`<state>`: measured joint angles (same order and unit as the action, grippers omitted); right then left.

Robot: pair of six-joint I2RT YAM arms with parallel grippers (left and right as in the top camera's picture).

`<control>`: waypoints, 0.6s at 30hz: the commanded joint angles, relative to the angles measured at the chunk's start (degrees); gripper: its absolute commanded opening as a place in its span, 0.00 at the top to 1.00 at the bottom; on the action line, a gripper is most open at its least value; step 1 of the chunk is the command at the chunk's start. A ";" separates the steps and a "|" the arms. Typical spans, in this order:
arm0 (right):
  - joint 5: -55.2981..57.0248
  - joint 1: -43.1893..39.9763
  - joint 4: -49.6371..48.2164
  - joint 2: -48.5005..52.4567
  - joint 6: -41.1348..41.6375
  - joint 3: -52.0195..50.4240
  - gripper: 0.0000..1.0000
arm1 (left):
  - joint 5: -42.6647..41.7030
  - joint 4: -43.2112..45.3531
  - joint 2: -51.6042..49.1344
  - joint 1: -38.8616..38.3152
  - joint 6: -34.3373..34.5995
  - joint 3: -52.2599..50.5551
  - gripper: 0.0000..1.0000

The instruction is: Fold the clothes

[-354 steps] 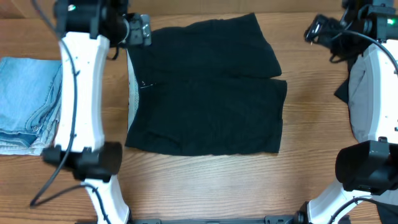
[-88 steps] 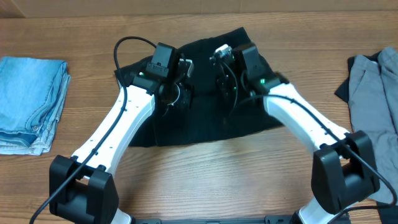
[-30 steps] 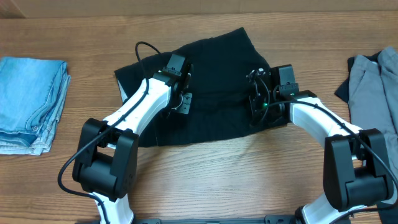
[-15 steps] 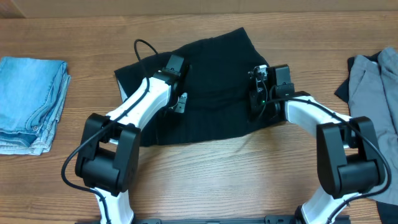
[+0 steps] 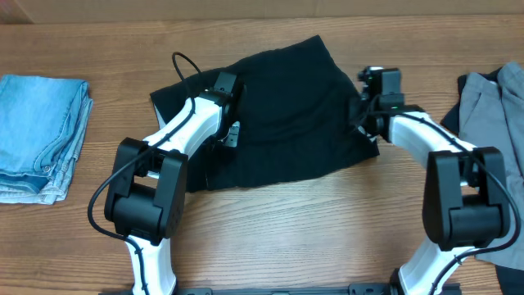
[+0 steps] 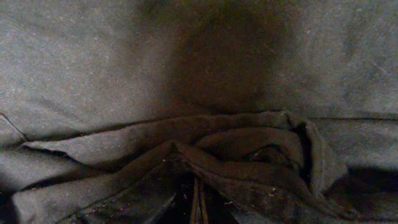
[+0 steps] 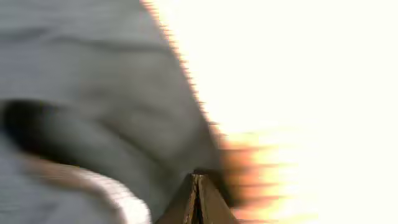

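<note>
Shorts (image 5: 282, 115) pinched in left gripper (image 6: 195, 203); right gripper (image 7: 198, 194) closed

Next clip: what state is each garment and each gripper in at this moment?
black garment: partly folded, rumpled, lying flat.
blue denim stack: folded, far left.
grey garment: unfolded heap, right edge.
left gripper: shut on bunched black cloth.
right gripper: fingers together at the black garment's right edge; its wrist view is blurred.

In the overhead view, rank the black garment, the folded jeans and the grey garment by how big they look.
1. Black garment: clearly largest.
2-3. Folded jeans and grey garment: about alike. The grey one runs off the frame edge, so I won't rank them.
</note>
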<state>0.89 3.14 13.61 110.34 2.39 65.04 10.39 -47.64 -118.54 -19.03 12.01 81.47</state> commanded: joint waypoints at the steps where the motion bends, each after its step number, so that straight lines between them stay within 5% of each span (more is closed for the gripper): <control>1: 2.19 -3.69 1.09 -0.09 2.36 1.86 0.96 | 3.34 -0.31 -3.26 0.70 0.92 -0.66 0.96; 6: -11.43 -2.93 12.39 -8.52 1.44 6.38 0.96 | 3.30 -0.52 -3.26 0.70 0.92 0.72 0.96; 10: -34.32 -2.62 16.81 -10.84 -10.84 6.10 0.96 | 3.06 -0.46 -3.26 0.70 1.33 1.75 0.96; 18: -33.03 -0.50 10.43 1.22 -16.11 5.42 0.96 | 1.38 -0.31 -3.26 0.70 1.95 1.92 0.96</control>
<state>-30.70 2.37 26.30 108.38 -12.29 70.32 11.16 -48.40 -119.31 -19.03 12.10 82.78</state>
